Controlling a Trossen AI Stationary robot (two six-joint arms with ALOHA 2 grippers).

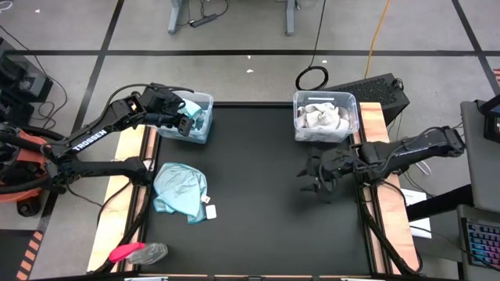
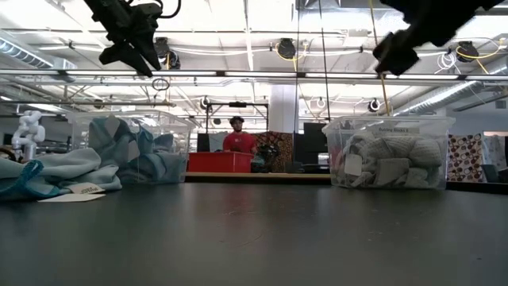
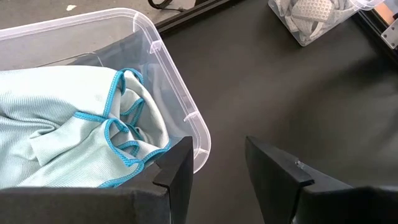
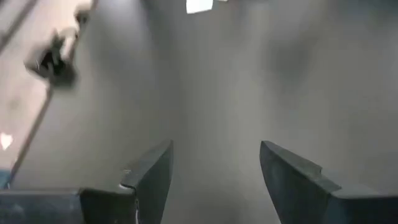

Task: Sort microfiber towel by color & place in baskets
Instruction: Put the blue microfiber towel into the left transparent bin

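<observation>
1. Left basket [image 1: 200, 125]: holds teal-blue microfiber towel [image 3: 68, 124] cloth, bunched against its near wall. The left gripper [image 1: 186, 117] hangs above this basket's rim, fingers spread apart and holding nothing; the basket corner lies just beside one fingertip.
2. Right basket [image 1: 353, 117]: holds pale grey-white towels [image 1: 322, 119], piled to about rim height.
3. Remaining work: one teal-blue towel [image 1: 181, 191] lies crumpled on the table [image 1: 266, 218], well apart from the left fingers and nearer the front edge. Its white tag [image 1: 209, 211] sticks out to one side. No other loose towel is visible, so the task appears nearly complete.
4. Right gripper [image 1: 319, 178]: raised over bare table, fingers wide and empty, with nothing between or beneath them.
5. Clearance: the table centre between both sets of fingers is open. A pink-and-grey object [image 1: 139, 252] rests at the front left corner, beyond the loose towel; avoid sweeping it.
</observation>
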